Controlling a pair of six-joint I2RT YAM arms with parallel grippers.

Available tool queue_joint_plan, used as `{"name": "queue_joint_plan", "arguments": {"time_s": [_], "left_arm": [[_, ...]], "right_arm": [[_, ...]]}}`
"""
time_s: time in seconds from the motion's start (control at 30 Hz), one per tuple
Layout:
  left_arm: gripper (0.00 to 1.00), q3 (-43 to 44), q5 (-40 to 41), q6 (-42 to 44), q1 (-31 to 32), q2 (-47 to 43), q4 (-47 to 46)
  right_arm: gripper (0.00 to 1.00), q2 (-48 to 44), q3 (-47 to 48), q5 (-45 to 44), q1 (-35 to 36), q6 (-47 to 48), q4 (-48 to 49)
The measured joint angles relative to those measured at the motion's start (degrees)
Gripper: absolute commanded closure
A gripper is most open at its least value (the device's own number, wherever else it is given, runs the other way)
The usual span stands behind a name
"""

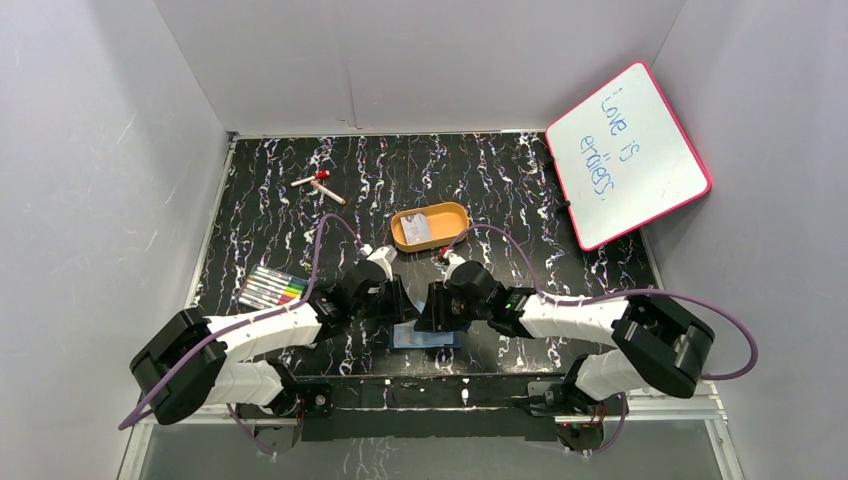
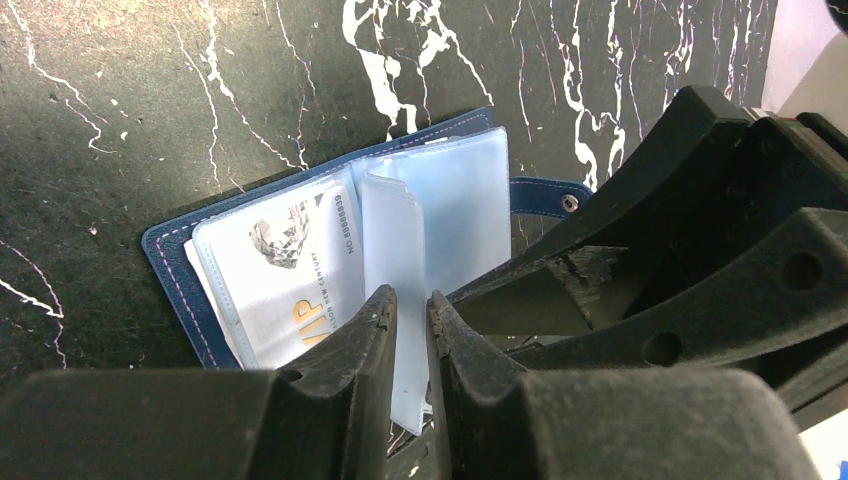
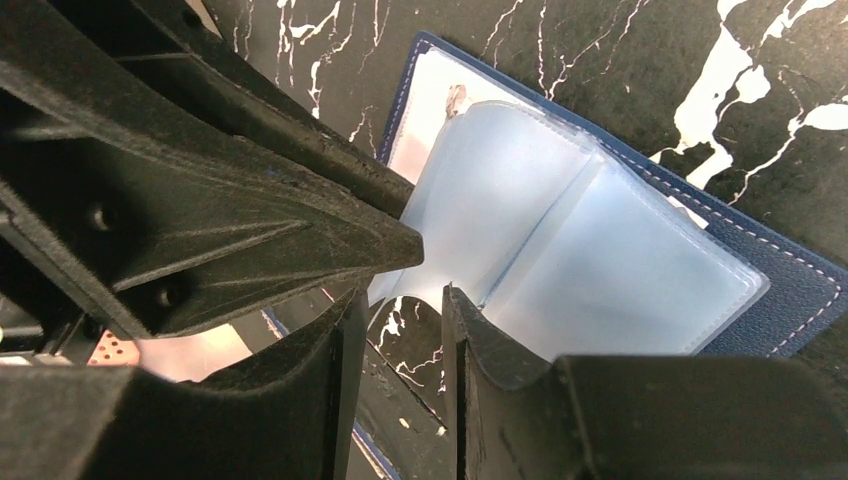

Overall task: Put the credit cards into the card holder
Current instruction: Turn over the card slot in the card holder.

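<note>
The navy card holder [image 1: 425, 338] lies open near the table's front edge, between both grippers. In the left wrist view its navy cover [image 2: 170, 255] holds a pale credit card [image 2: 280, 270] marked VIP in the left pocket. My left gripper [image 2: 410, 300] is shut on a clear plastic sleeve [image 2: 395, 230] of the holder. My right gripper [image 3: 400, 295] is slightly open over the holder's near edge [image 3: 790, 290], its right fingertip [image 3: 455, 310] against a curled sleeve, nothing held. Another credit card [image 1: 420, 230] lies in the orange tray [image 1: 455, 213].
A pack of coloured markers [image 1: 272, 288] lies at the left. Two red-capped pens [image 1: 318, 185] lie at the back left. A pink-framed whiteboard [image 1: 628, 155] leans at the back right. The two grippers [image 1: 418, 305] stand almost touching.
</note>
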State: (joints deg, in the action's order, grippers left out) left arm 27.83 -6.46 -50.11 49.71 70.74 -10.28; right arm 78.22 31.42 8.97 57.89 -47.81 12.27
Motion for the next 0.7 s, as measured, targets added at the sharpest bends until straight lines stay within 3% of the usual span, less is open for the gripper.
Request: {"name": "queue_joint_plan", "arguments": {"time_s": [0.37,0.7], "left_arm": [[0.84,0.0,0.0,0.0,0.0,0.0,0.0],[0.85,0.0,0.0,0.0,0.0,0.0,0.0]], "right_arm": [[0.72,2.1,0.8,0.0,0.0,0.0,-1.5],[0.68,3.2,2.2,0.3,0.0,0.1,-1.9]]}}
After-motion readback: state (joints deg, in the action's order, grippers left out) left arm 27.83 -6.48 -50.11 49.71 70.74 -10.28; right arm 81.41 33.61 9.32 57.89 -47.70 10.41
